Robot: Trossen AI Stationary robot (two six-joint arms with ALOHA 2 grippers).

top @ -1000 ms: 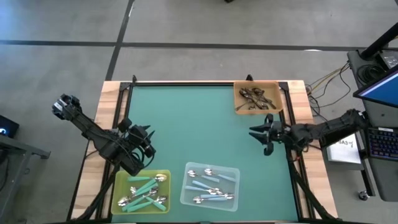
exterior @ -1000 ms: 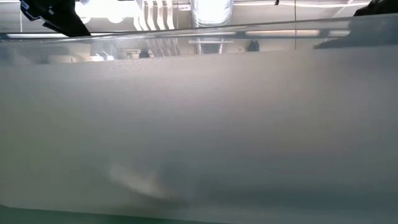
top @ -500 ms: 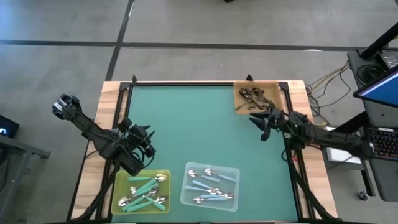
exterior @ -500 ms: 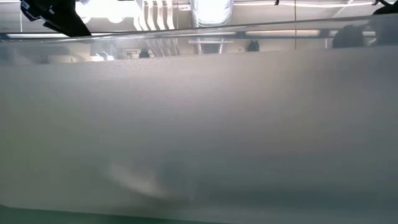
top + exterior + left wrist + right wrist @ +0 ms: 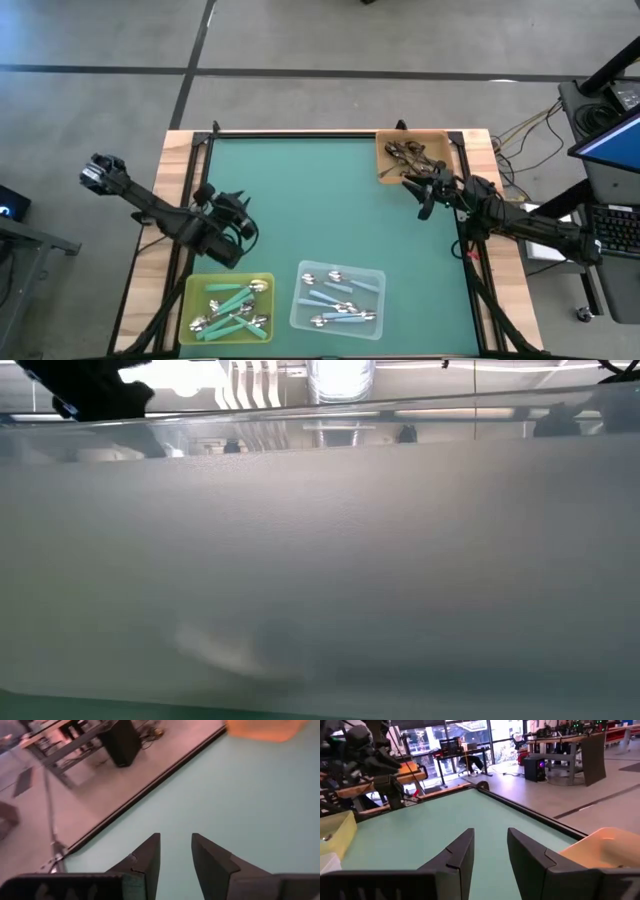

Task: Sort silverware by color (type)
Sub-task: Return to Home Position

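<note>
I see the left gripper (image 5: 243, 215) hovering over the left side of the green-topped desk (image 5: 320, 200), just behind the yellow square plastic tray (image 5: 190, 300) and not touching it. In the left wrist view the left gripper (image 5: 175, 840) has its jaws a little apart, with nothing between them, only bare green mat below. The orange square plastic tray (image 5: 262, 727) shows far across the desk.

The right gripper (image 5: 412, 195) hangs over the right side of the desk, just in front of the orange tray (image 5: 448, 150), at its near left corner. In the right wrist view the right gripper (image 5: 490, 837) has its jaws also parted and empty. The orange tray wall (image 5: 605, 845) is close beside it, the yellow tray (image 5: 335, 835) is far off, and the left arm (image 5: 370, 755) is beyond.

Silverware is all in trays:
- The teal-green-handled spoons (image 5: 232, 300) are piled in the yellow tray at the near left.
- The light-blue-handled spoons (image 5: 335, 298) lie in the clear square plastic tray (image 5: 340, 268), just right of the yellow one.
- The black-handled spoons (image 5: 410, 158) are heaped in the orange tray at the far right corner.

I see no spoon lying loose on the mat.

The low view is filled by a hazy whitish surface (image 5: 320, 560), and I cannot tell what it is. A dark part of an arm (image 5: 90, 385) shows at its upper corner.
</note>
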